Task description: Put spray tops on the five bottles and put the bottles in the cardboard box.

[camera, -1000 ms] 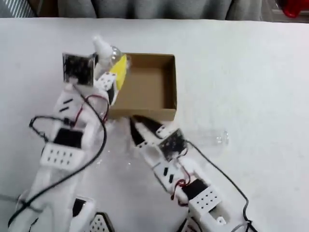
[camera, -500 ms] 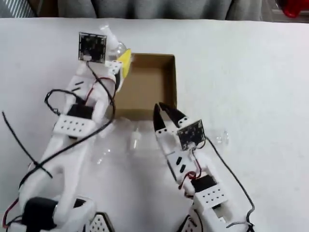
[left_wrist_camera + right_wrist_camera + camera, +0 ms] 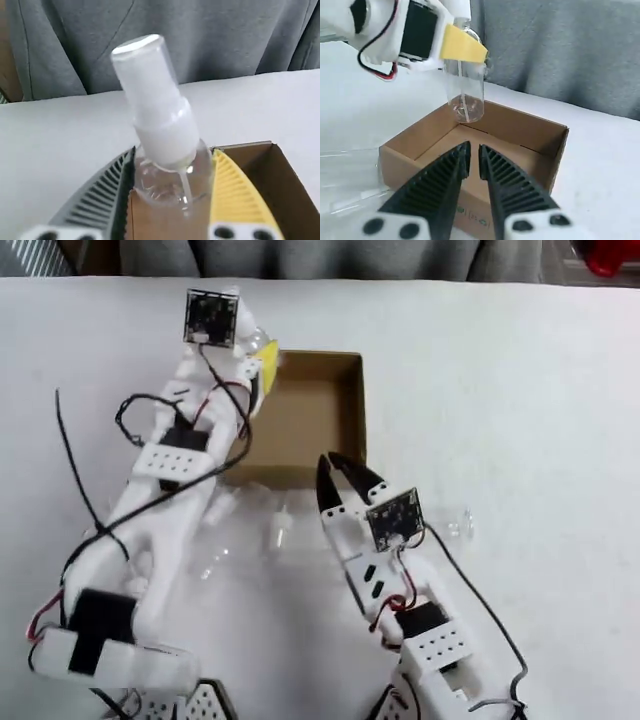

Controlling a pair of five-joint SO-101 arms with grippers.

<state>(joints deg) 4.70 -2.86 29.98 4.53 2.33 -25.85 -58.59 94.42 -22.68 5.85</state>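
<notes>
Movement over the last second came from both arms. The left arm stretched farther out and swung its wrist round, with the bottle kept near the far-left corner of the box. The right arm backed off from the box's front-left and stopped by the front wall, then held still for the last half second. I read that as the right arm clearing the way so the bottle could go down into the box; it was not in yet.

The left fingers, one grey and one yellow, pinched the bottle by its shoulder. Its base hung below them over the box opening, clear of the cardboard floor. The right fingers stood slightly apart with nothing between them, pointing at the box, with the hanging bottle beyond their tips.

The bottle was small, clear and round-shouldered. Its white spray top sat under a see-through cap and looked fully seated, leaning a little to one side. A thin tube ran down inside. On the bench, a loose white sprayer lay just beside the right fingers.
</notes>
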